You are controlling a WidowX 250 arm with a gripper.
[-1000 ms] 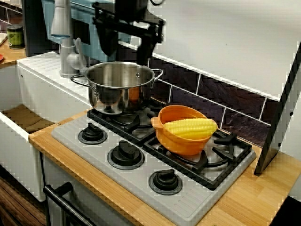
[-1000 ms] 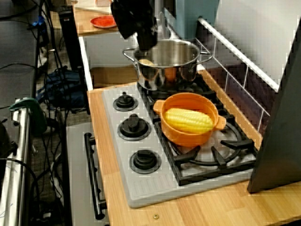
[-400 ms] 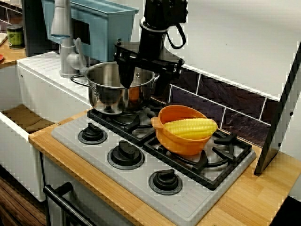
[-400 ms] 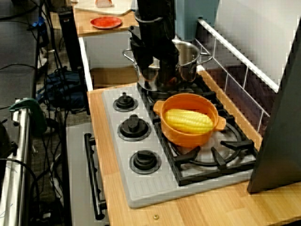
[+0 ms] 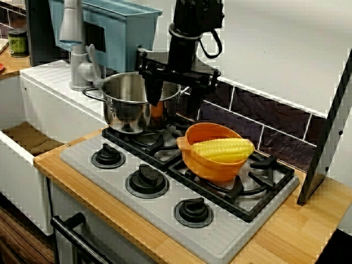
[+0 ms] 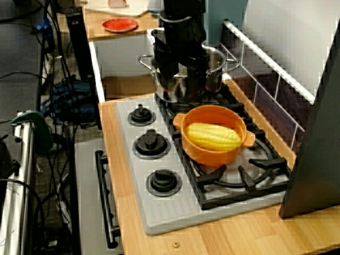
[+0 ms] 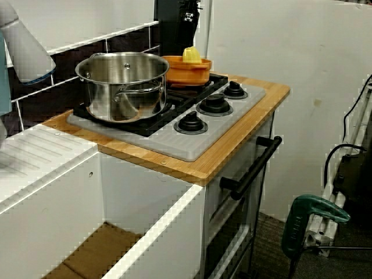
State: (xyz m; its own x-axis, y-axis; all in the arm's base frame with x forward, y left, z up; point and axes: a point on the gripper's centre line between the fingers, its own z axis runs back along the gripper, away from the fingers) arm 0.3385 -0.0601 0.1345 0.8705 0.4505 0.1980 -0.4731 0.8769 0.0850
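Observation:
My black gripper (image 5: 179, 94) hangs open at the steel pot (image 5: 124, 104), on the rim side nearest the orange bowl (image 5: 212, 165). In the front view one finger (image 5: 153, 91) hangs in front of the pot and the other sits past its right handle. The high side view shows the gripper (image 6: 180, 89) hiding the pot's (image 6: 215, 69) near wall. I cannot see anything between the fingers. A yellow corn cob (image 5: 223, 148) lies in the bowl (image 6: 212, 154) on the right burner. The sink-side view shows the pot (image 7: 122, 87), bowl (image 7: 186, 72) and corn (image 7: 192, 55), and part of the gripper.
Three black knobs (image 5: 147, 179) line the hob's front. A grey faucet (image 5: 74, 49) and sink (image 5: 33, 137) lie left, a blue box (image 5: 115, 27) behind. A dark panel (image 5: 330, 126) leans at the right. A red plate (image 6: 118, 24) sits on the far counter.
The gripper has dropped from above the pot down to its rim and moved right, toward the bowl. Pot, bowl and corn have stayed put.

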